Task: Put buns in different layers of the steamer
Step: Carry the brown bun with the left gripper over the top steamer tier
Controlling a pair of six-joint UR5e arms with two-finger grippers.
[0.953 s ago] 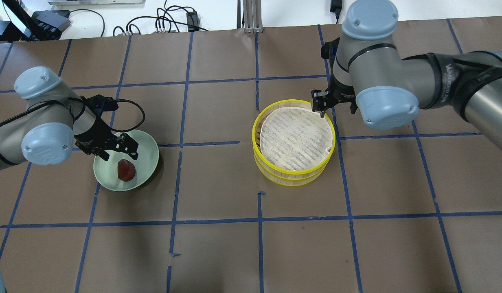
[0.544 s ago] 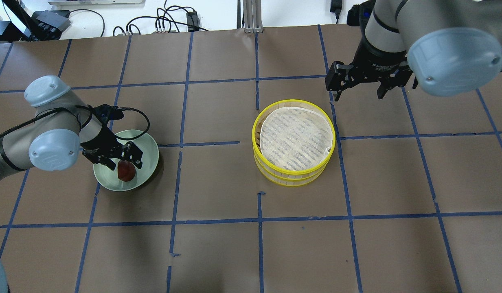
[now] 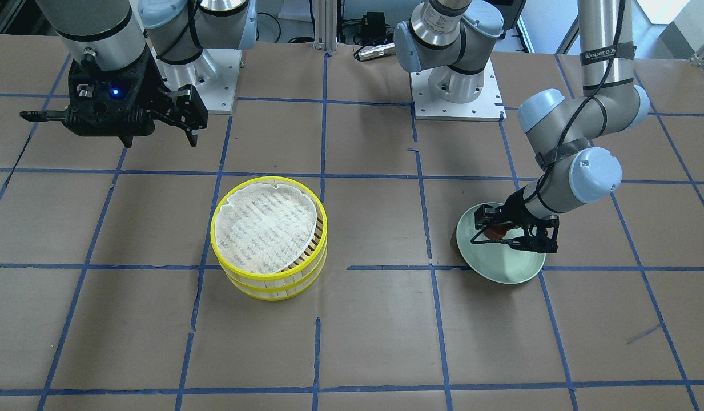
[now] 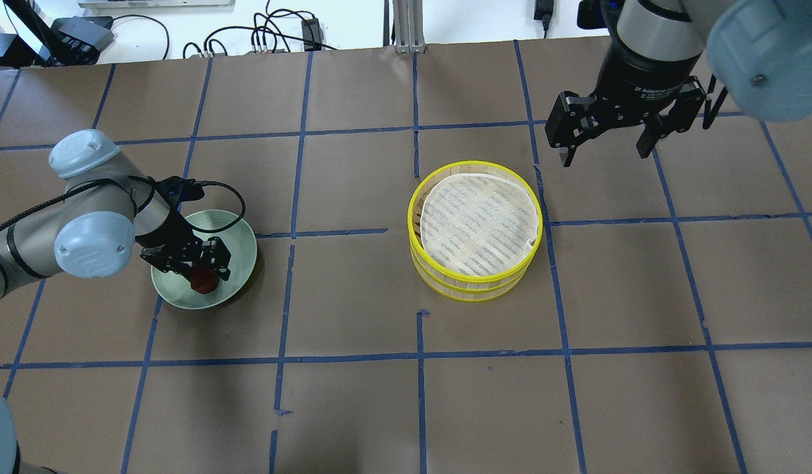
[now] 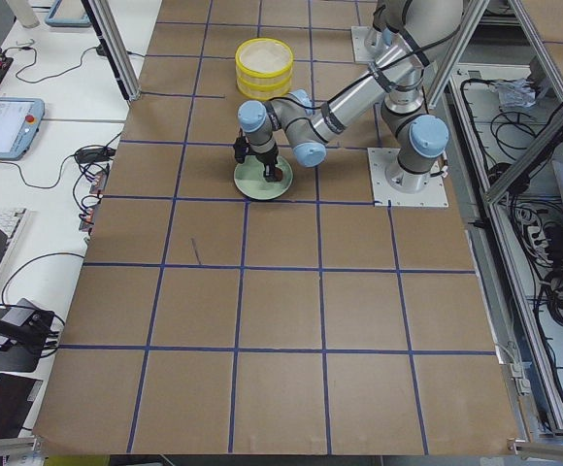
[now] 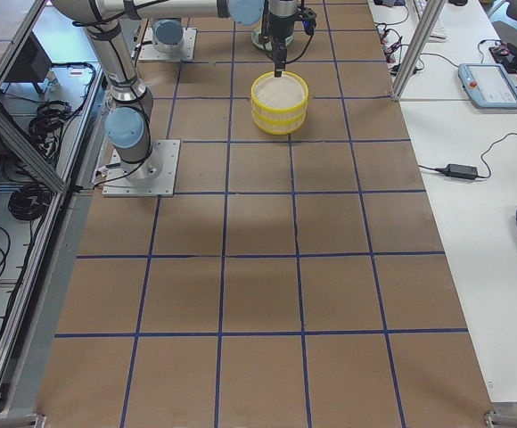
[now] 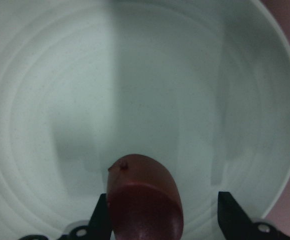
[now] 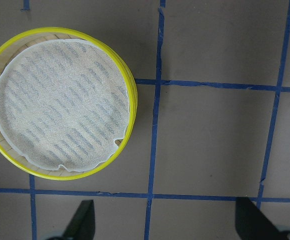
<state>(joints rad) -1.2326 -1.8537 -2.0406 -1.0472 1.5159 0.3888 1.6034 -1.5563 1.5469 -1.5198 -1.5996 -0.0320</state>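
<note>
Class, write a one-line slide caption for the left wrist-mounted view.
Open left claw straddles a dark red bun on the pale green plate.

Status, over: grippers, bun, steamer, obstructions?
Left gripper open, jaws straddling bun in plate. Right gripper open, empty, raised beside steamer. Layers stacked, no bun in top. Nothing seen blocking.

Overhead: steamer trays (image 4: 471,288) stacked one on the other just right of centre, plate (image 4: 238,247) mid-left with the bun (image 4: 205,282) in it, right gripper (image 4: 604,157) upper right.

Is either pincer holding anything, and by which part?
Nothing yet. Left pincer straddles the bun on the green plate, jaws open; right pincer is open and empty.
</note>
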